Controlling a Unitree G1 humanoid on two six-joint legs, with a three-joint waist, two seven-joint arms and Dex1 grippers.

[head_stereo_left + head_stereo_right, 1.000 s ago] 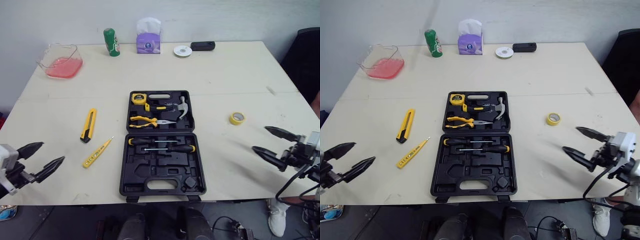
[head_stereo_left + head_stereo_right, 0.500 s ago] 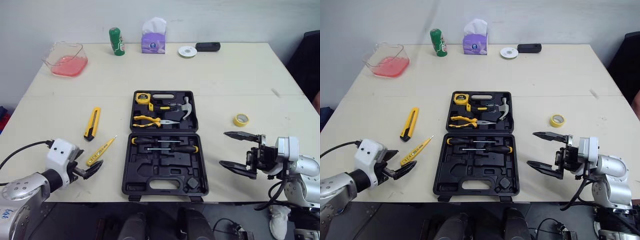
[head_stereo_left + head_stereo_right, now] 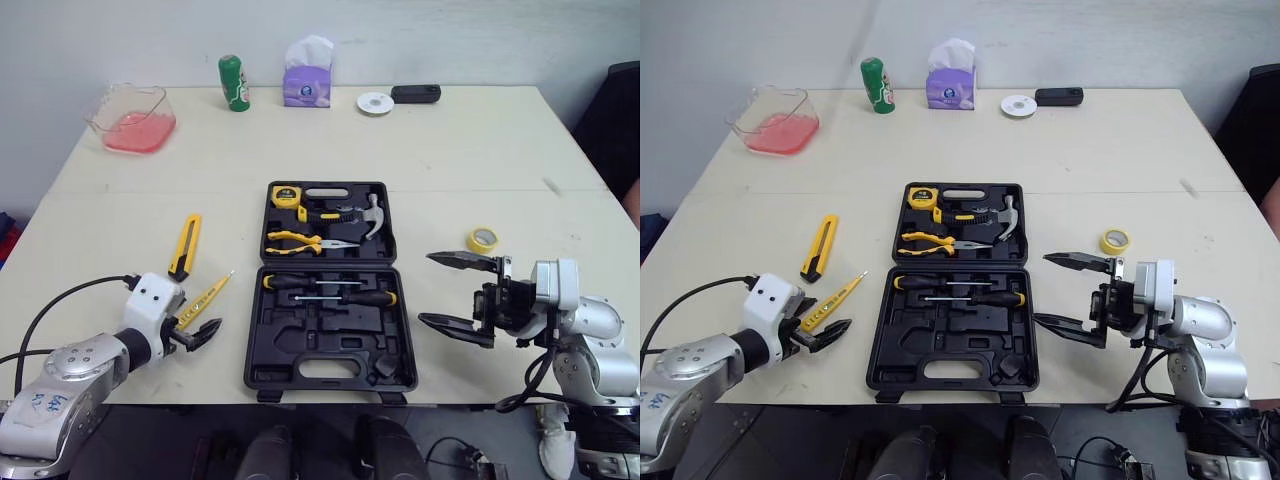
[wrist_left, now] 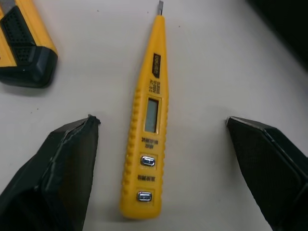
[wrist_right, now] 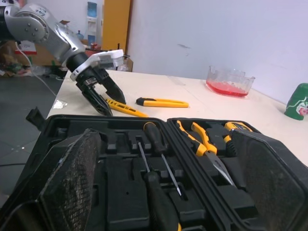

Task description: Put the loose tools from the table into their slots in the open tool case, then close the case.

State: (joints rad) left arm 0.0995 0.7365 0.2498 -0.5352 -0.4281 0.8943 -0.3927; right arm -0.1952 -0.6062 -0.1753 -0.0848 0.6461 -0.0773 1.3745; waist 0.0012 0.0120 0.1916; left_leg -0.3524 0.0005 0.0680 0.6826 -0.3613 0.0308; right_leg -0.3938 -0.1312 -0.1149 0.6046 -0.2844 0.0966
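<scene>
Voltage tester pen (image 4: 147, 139): flat on the table (image 3: 450, 150), left of the open tool case (image 3: 252, 330). Judged light, rigid and smooth; best gripped mid-body, across its width. Left gripper (image 4: 160, 121): wide open, straddling the pen, holding nothing. Right gripper (image 3: 426, 288): wide open, empty, beside the case. Loose tools: one tester, one utility knife (image 3: 184, 247).

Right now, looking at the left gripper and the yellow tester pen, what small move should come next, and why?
Probably close the left gripper on the yellow tester pen. Its open fingers stand on either side of the pen without touching it, and the pen lies loose on the table, outside the open tool case where it belongs.
</scene>
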